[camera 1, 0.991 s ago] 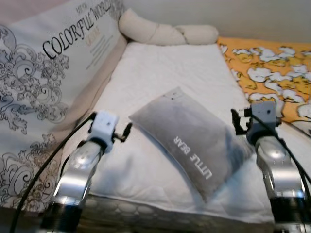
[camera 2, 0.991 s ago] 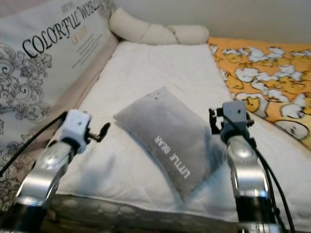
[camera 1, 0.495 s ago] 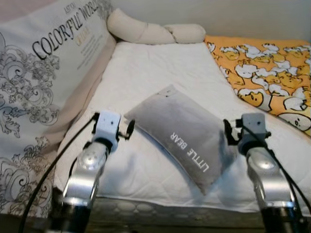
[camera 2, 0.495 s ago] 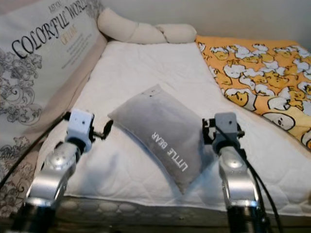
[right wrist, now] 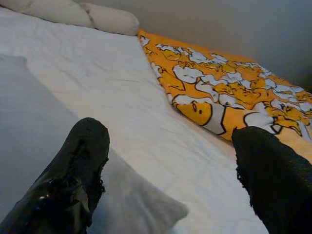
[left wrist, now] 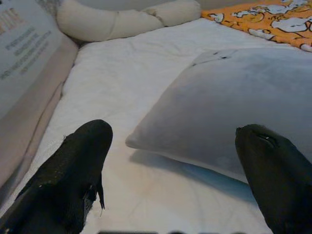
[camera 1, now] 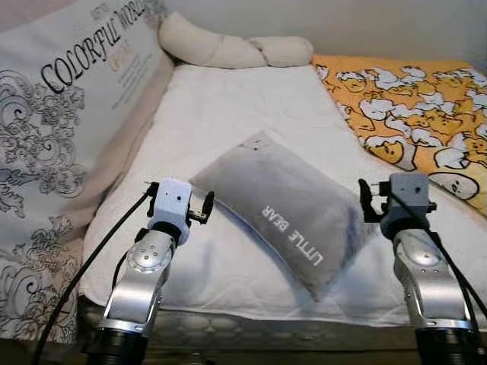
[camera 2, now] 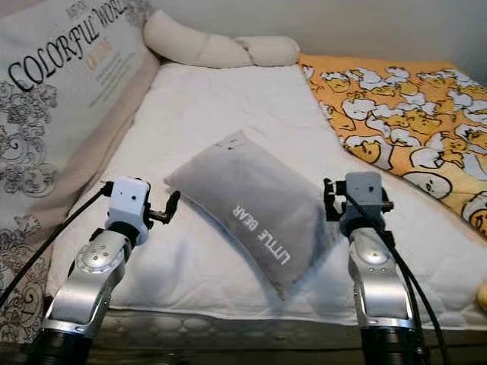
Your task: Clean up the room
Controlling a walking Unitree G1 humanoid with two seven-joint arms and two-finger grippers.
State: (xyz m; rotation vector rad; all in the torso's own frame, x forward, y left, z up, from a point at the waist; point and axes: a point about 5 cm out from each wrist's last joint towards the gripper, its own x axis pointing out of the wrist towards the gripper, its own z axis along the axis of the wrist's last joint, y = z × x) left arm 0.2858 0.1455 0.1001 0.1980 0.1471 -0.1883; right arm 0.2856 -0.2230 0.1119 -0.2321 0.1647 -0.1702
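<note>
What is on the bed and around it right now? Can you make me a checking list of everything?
Surface: white mattress, quilted, a bit wrinkled.
Job's things: grey pillow lying slantwise on the mattress, with LITTLE BEAR printed on it.
Clutter: orange blanket with cartoon egg yolks, bunched along the robot's right side; long cream cushion at the far end.
Grippers: left gripper open, low over the mattress at the pillow's near-left corner; right gripper open beside the pillow's right end. Neither is holding anything.
Cables: black cable running along the left arm, another along the right arm.
Surroundings: padded side panel with swirls and the words COLORFUL WORLD on the robot's left; plain wall behind.
</note>
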